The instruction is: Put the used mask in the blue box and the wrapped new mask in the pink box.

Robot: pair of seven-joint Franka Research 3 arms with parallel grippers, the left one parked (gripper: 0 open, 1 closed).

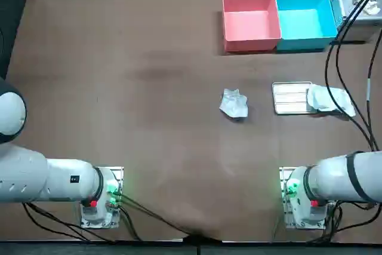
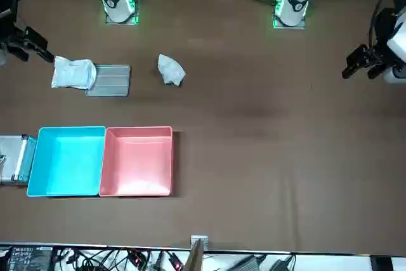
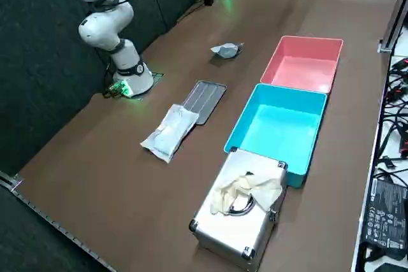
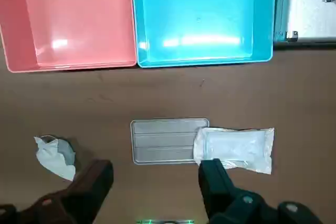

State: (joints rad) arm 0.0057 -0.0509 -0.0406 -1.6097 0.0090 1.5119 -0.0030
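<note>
Brown desk point(image 1: 149, 88), entry for the opening step: both masks lie out, both boxes are empty, and nothing is lifted. Items run from the robot's left to its right.

1. Used mask point(image 4: 54, 157): crumpled white, on the desk off the pincer's left side, outside the left finger point(image 4: 93, 182) and apart from it.
2. Pincer point(image 4: 156, 167): released, empty, held above the desk and touching nothing.
3. Metal tray point(image 4: 163, 140): flat, directly ahead of the pincer.
4. Wrapped new mask point(image 4: 236, 148): overlaps the tray's right end, just ahead of the right finger.
5. Pink box point(image 4: 68, 24): well ahead, to the left.
6. Blue box point(image 4: 202, 19): touching the pink box's right wall, well ahead.

Judgement: the next move is a descent onto one mask. The flat wrapper probably wants a pinch at an edge, whereas the crumpled mask's folds look easier to pinch.
</note>
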